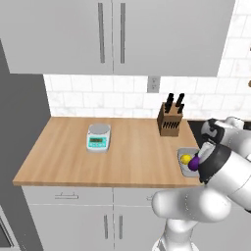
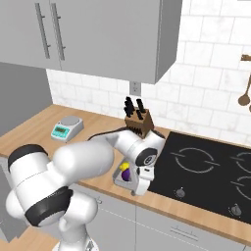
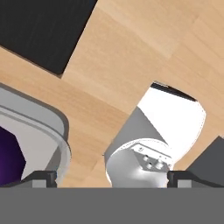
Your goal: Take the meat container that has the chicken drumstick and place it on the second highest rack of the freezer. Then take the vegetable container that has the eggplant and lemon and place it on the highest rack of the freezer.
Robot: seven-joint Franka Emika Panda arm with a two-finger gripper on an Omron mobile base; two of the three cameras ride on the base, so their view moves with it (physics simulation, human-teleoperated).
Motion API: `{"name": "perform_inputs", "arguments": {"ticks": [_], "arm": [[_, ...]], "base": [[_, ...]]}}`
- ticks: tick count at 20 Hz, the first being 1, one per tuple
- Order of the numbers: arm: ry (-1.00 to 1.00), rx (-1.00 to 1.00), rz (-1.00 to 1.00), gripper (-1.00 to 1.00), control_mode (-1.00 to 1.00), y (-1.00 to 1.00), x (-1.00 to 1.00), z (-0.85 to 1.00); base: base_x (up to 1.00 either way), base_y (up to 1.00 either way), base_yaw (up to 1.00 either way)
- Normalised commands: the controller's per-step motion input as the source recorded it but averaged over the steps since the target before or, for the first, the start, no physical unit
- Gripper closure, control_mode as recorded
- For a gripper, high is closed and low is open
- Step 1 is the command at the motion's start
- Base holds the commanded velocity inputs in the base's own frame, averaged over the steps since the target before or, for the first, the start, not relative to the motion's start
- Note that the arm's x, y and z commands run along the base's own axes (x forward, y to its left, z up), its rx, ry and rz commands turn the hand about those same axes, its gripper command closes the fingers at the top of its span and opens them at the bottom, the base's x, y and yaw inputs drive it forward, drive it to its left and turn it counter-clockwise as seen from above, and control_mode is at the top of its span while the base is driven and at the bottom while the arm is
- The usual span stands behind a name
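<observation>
The grey vegetable container (image 1: 185, 166) sits at the counter's front edge, just left of the cooktop. It holds the yellow lemon (image 1: 186, 159) and the purple eggplant (image 1: 194, 163). The right base view shows the container (image 2: 120, 182) with the lemon (image 2: 122, 166) and eggplant (image 2: 125, 173) under my wrist. My gripper (image 2: 140, 187) hangs low at the container's right side. In the hand view the gripper (image 3: 116, 178) is open wide, with the container's rim (image 3: 52, 120) and a bit of eggplant (image 3: 8, 157) by the left fingertip (image 3: 41, 177). The meat container, chicken drumstick and freezer racks are out of view.
On the wooden counter (image 1: 132, 157) stand a kitchen scale (image 1: 98, 137) and a knife block (image 1: 170, 120) at the back. A black cooktop (image 2: 206, 169) lies right of the container. Grey wall cabinets (image 1: 112, 34) hang overhead. A tall dark grey panel (image 1: 22, 122) borders the counter's left end.
</observation>
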Motion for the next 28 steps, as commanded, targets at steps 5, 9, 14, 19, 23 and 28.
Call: {"name": "perform_inputs", "arguments": {"ticks": [5, 9, 14, 19, 23, 28], "arm": [[0.0, -0.06, 0.0, -1.0, -1.0, 0.0, 0.01, -0.06], [0.0, -0.09, 0.0, -1.0, -1.0, 0.0, 0.0, -0.03], [0.0, -0.11, 0.0, -1.0, -1.0, 0.0, 0.08, -0.08], [0.0, -0.05, 0.0, -1.0, -1.0, 0.0, 0.06, -0.1], [0.0, -0.01, 0.0, -1.0, -1.0, 0.0, 0.08, -0.26], [0.0, 0.0, 0.0, -1.0, -1.0, 0.0, 0.25, -0.1]], "base": [[0.0, 0.0, 0.0], [0.0, 0.0, 0.0], [0.0, 0.0, 0.0], [0.0, 0.0, 0.0], [0.0, 0.0, 0.0], [0.0, 0.0, 0.0]]}}
